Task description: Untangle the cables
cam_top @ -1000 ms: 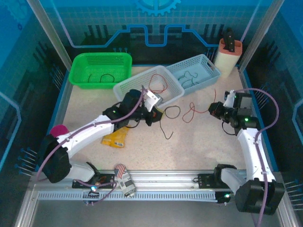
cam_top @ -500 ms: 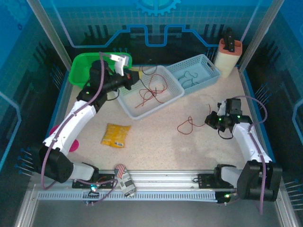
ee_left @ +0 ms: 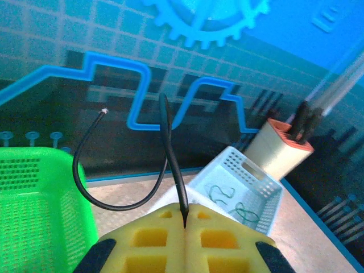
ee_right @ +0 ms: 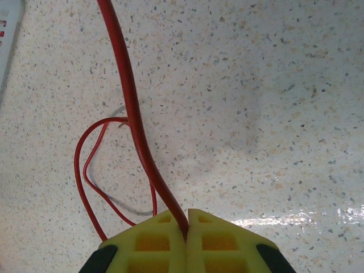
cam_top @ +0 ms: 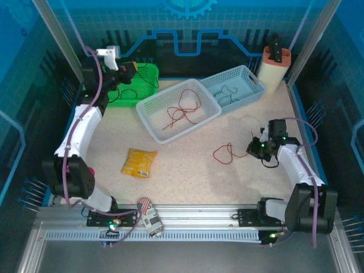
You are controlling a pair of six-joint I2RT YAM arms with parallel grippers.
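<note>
Overhead camera looks down on the whole worktop (cam_top: 187, 170); right wrist sees it close, left faces the back wall (ee_left: 170, 57).

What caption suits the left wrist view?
Left gripper pinches a black cable aloft, green basket and pale blue basket beyond.

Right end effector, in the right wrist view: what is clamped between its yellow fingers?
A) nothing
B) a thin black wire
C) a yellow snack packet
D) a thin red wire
D: the right end effector is shut on the thin red wire, which loops over the speckled tabletop.
</note>
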